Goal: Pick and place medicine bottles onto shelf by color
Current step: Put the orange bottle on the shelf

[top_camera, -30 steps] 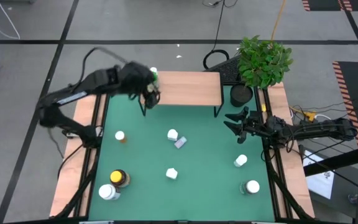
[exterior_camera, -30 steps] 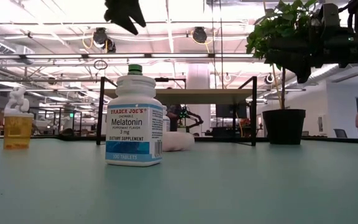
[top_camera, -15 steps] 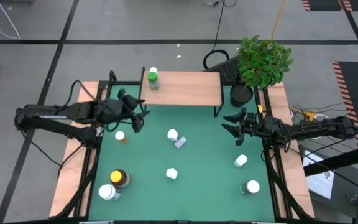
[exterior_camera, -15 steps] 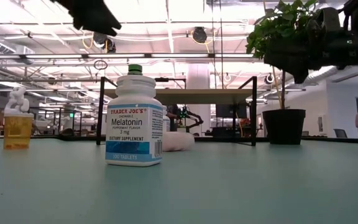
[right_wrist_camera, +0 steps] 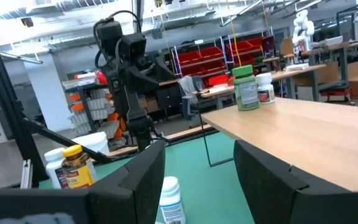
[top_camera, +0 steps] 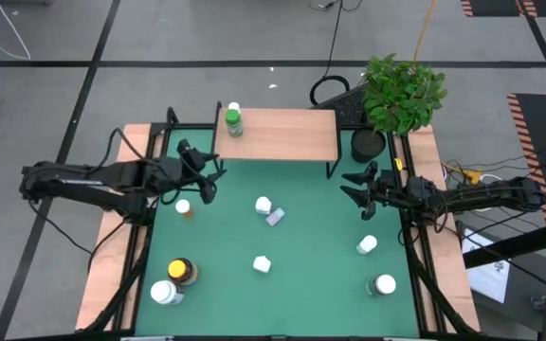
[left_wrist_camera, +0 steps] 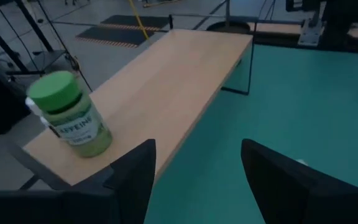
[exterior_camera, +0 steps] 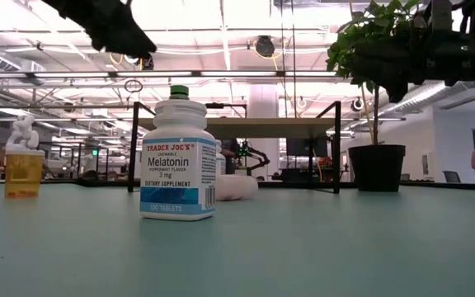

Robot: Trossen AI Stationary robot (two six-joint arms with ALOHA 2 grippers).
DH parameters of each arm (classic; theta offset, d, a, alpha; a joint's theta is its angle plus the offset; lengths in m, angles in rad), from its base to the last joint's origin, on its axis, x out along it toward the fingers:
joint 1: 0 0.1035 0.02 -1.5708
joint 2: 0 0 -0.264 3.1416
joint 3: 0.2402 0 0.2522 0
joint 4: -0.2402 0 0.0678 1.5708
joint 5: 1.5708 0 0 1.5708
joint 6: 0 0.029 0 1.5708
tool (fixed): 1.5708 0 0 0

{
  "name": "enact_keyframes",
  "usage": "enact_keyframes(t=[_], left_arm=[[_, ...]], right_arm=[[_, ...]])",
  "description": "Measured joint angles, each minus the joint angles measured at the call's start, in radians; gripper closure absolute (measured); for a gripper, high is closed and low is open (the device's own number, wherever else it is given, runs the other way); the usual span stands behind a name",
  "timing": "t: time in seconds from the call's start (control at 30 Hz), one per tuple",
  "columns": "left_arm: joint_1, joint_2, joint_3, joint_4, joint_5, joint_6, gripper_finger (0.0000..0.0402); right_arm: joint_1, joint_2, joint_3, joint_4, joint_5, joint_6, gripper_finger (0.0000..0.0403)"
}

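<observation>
The green mat [top_camera: 301, 237] covers the table, and at its far edge stands the shelf [top_camera: 282, 134], a light wooden top on thin black legs, with a potted plant [top_camera: 401, 93] just beyond its right end. The left arm reaches in from the left side, its left gripper [top_camera: 207, 178] hanging above the mat near the shelf's front left leg with fingers spread apart and nothing between them. The right gripper [top_camera: 356, 189] hovers over the mat's right edge, fingers likewise parted and empty. On the shelf's left end stands the green bottle [top_camera: 233, 120], upright, with a smaller white bottle [top_camera: 234, 108] that seems to stand right behind it. The rest of the bottles are on the mat: an orange-red one [top_camera: 184, 207] close by the left gripper, a dark amber yellow-lidded one [top_camera: 181, 272] touching a white one [top_camera: 166, 293] at the near left corner, a white bottle [top_camera: 263, 205] beside a lilac one [top_camera: 274, 218] in the middle, another white one [top_camera: 262, 264] nearer the front, and two white ones [top_camera: 367, 244] [top_camera: 384, 284] on the right side.
</observation>
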Motion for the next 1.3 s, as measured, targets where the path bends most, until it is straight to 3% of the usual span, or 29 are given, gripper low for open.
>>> enact_keyframes(t=[0.23, 0.5, 0.83, 1.1, 1.3], left_arm=[[0.019, 0.08, -0.027, 0.231, 0.007, 0.098, 0.0163], [0.01, 0.088, -0.027, 0.367, 0.008, 0.19, 0.0173], [0.004, 0.167, -0.028, 0.367, 0.009, 0.181, 0.0174], [-0.111, 0.128, -0.028, 0.409, 0.009, 0.219, 0.0174], [-0.248, 0.116, -0.123, 0.505, -0.046, 0.18, 0.0174]], right_arm=[[0.0, 0.023, 0.0, -0.006, -0.003, 0.017, 0.0215], [0.0, 0.064, 0.0, -0.036, -0.081, 0.054, 0.0215], [0.0, 0.069, 0.0, -0.034, -0.079, 0.027, 0.0215], [0.0, 0.07, 0.0, -0.033, -0.082, 0.09, 0.0215], [0.039, 0.11, 0.0, -0.023, -0.078, 0.108, 0.0215]])
